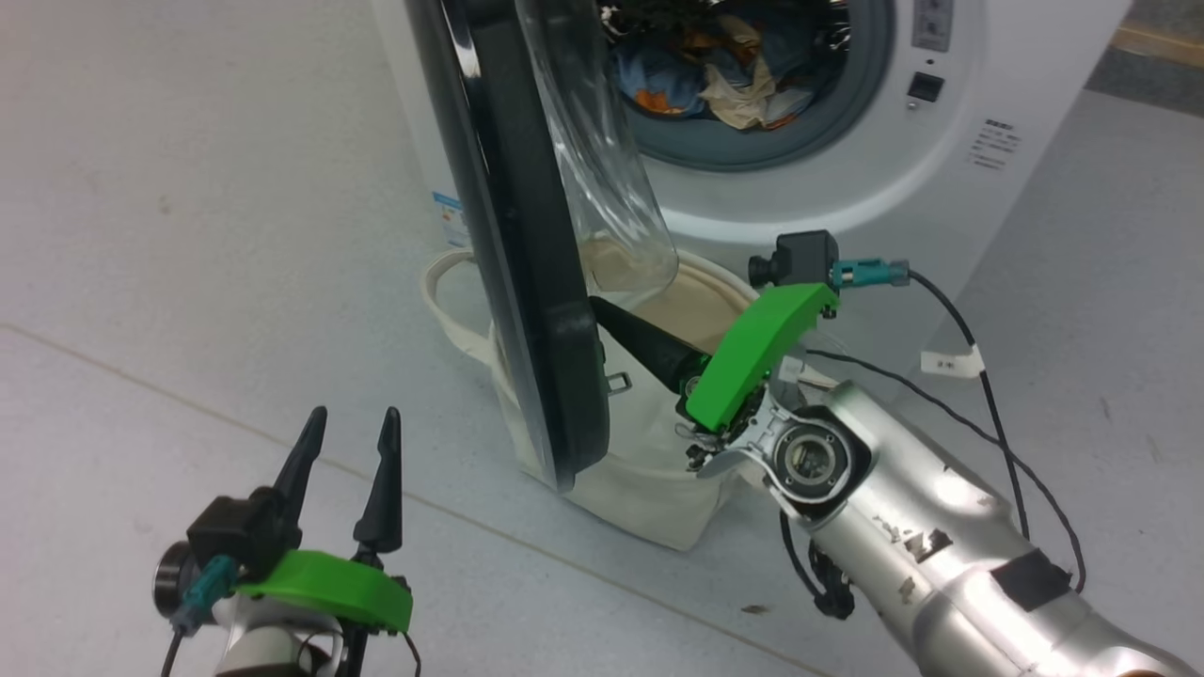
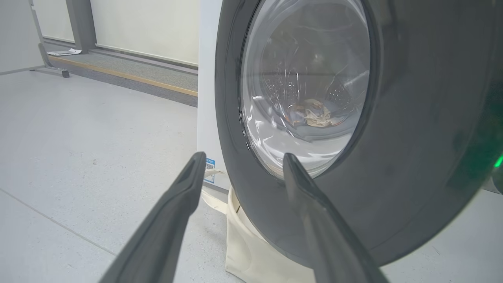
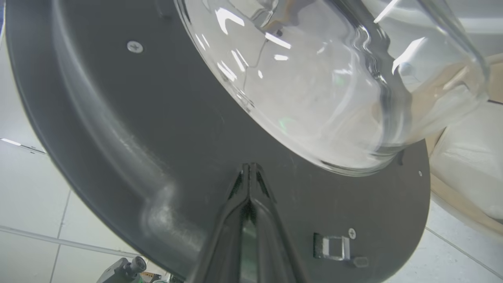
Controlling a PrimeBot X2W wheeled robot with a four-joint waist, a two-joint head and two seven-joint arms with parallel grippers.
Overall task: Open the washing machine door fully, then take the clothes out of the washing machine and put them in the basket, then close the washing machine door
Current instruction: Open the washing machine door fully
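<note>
The washing machine (image 1: 828, 179) stands at the top with its door (image 1: 527, 244) swung out, seen nearly edge-on. Blue and orange clothes (image 1: 715, 66) lie in the drum; they also show through the door's glass as clothes (image 2: 312, 116). The cream basket (image 1: 649, 489) sits on the floor under the door. My right gripper (image 1: 594, 303) is shut, its tips against the door's dark inner side (image 3: 157, 137) below the glass dome (image 3: 314, 78); the right gripper (image 3: 249, 167) holds nothing. My left gripper (image 1: 348, 423) stands open and empty, a short way off the door's outer face (image 2: 412, 137).
Pale grey floor (image 1: 188, 235) spreads to the left of the machine. A door latch (image 3: 334, 247) sits near the rim. A blue label sticker (image 2: 210, 169) marks the machine's side. A raised strip and a wall (image 2: 137, 35) lie further back.
</note>
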